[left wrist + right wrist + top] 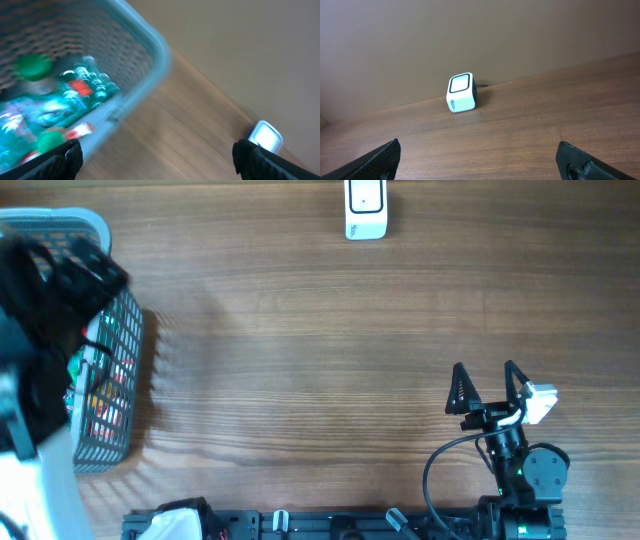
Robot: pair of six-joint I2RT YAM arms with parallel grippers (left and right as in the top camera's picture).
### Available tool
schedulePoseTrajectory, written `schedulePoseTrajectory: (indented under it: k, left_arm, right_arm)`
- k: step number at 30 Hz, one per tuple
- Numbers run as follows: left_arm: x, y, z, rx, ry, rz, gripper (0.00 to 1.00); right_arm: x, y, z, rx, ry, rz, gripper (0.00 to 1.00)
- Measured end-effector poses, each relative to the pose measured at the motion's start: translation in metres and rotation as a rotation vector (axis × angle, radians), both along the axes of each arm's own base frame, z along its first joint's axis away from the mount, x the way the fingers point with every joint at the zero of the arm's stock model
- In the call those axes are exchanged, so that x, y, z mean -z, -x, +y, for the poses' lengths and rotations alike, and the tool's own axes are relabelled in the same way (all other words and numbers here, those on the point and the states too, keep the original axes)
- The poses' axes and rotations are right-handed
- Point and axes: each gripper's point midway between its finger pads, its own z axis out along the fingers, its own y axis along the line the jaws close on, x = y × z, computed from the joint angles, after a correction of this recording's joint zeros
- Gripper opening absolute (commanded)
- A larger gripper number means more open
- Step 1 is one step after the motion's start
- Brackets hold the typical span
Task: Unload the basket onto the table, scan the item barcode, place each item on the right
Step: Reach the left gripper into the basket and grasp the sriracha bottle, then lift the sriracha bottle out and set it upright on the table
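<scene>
- Grey mesh basket stands at the left edge of the wooden desk.
- Items lie inside the basket. The left wrist view shows green caps and a red label among clear wrappers, all too blurred to name further.
- Left arm shows as a black blur over the basket in the overhead view.
- Left tool stands wide, its two dark fingertips in the lower corners of its wrist view with nothing between them. It hangs above the basket's right side, with the items down to its left.
- Bare wood fills the middle of the desk.
- Scanner, a white cube with a dark-framed face, sits at the far edge, right of centre and well apart from the basket. In the right wrist view it stands upright against the wall, with a dark cable behind it.
- Right tool rests near the front edge on the right, spread wide and empty. Its fingers point toward the far side, and it is well apart from the scanner.
- Black cable loop curls just left of the right arm's base.
</scene>
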Motion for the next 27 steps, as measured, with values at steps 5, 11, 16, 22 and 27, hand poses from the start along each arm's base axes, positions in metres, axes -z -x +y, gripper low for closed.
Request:
schedulePoseTrajectory:
  k: [5, 11, 16, 22, 27]
  left_arm:
    - [0.040, 0.003, 0.065, -0.338, 0.127, 0.173, 1.00]
    - [0.105, 0.036, 0.111, -0.617, 0.312, 0.414, 1.00]
    - [0.140, 0.045, 0.121, -0.691, 0.404, 0.555, 1.00]
    - [0.193, 0.042, 0.114, -0.681, 0.477, 0.688, 1.00]
    - [0.233, 0.057, 0.100, -0.680, 0.524, 0.804, 1.00]
  right_arm:
    - [0.000, 0.000, 0.000, 0.000, 0.000, 0.000, 1.00]
    - [0.000, 0.000, 0.000, 0.000, 0.000, 0.000, 1.00]
    - [0.000, 0.000, 0.000, 0.000, 0.000, 0.000, 1.00]
    - [0.000, 0.000, 0.000, 0.000, 0.000, 0.000, 1.00]
    - [0.000, 0.000, 0.000, 0.000, 0.000, 0.000, 1.00]
